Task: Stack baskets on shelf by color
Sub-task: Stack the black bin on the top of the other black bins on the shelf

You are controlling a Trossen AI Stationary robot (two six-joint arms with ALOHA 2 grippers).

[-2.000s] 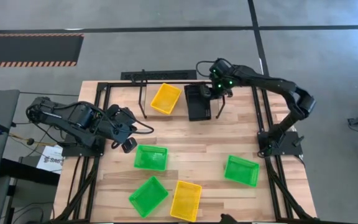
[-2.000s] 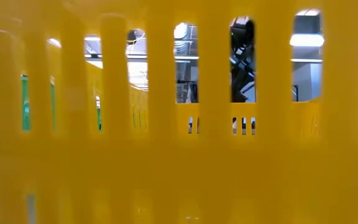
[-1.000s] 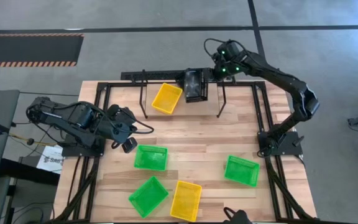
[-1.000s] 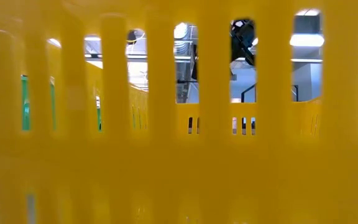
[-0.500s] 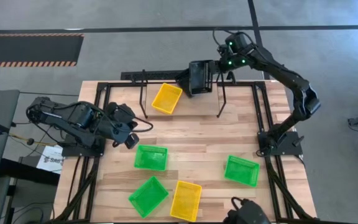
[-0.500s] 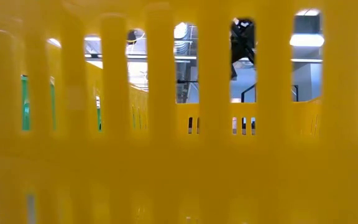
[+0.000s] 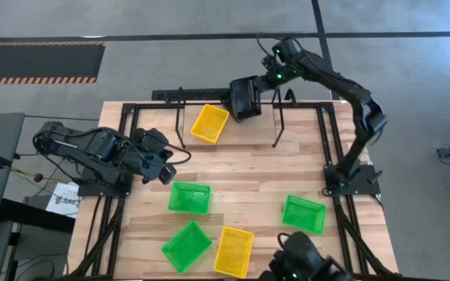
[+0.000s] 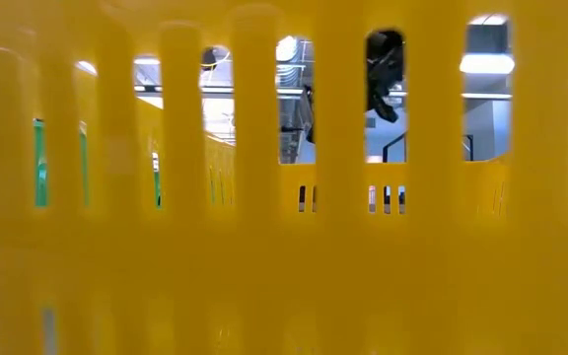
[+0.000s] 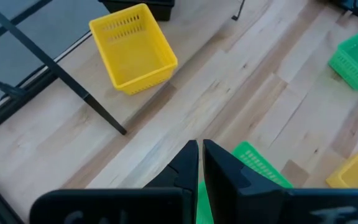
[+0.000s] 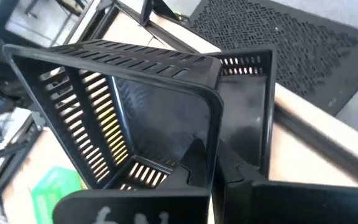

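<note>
My right gripper (image 7: 258,87) is over the table's far edge, shut on a black basket (image 7: 244,97) that hangs tilted above the shelf (image 7: 276,125). A second black basket (image 10: 248,106) shows behind it in the right wrist view. One yellow basket (image 7: 209,123) rests on its base at the shelf's left part. Three green baskets (image 7: 190,197) (image 7: 186,246) (image 7: 303,213) and another yellow basket (image 7: 233,251) lie on the table. My left gripper (image 7: 168,176) hovers shut at the table's left, holding nothing. My right gripper holds the black basket by one side wall near a corner (image 10: 212,140), with one finger (image 10: 194,160) inside the basket and the other (image 10: 236,173) outside. The fingers slant down from the far right. The basket is lifted clear and tipped, its opening turned sideways.
A yellow basket's slotted wall (image 8: 264,247) stands right against the low camera and fills that view. The black tube frame (image 7: 330,140) runs along the table's sides. A dark shape (image 7: 303,261) reaches in over the near edge. Bare wood lies at the table's middle.
My right gripper has carried the black basket toward the table's far edge and rolled, tipping the basket further onto its side. My left gripper has turned slightly in place. The dark shape at the near edge has come farther into view.
</note>
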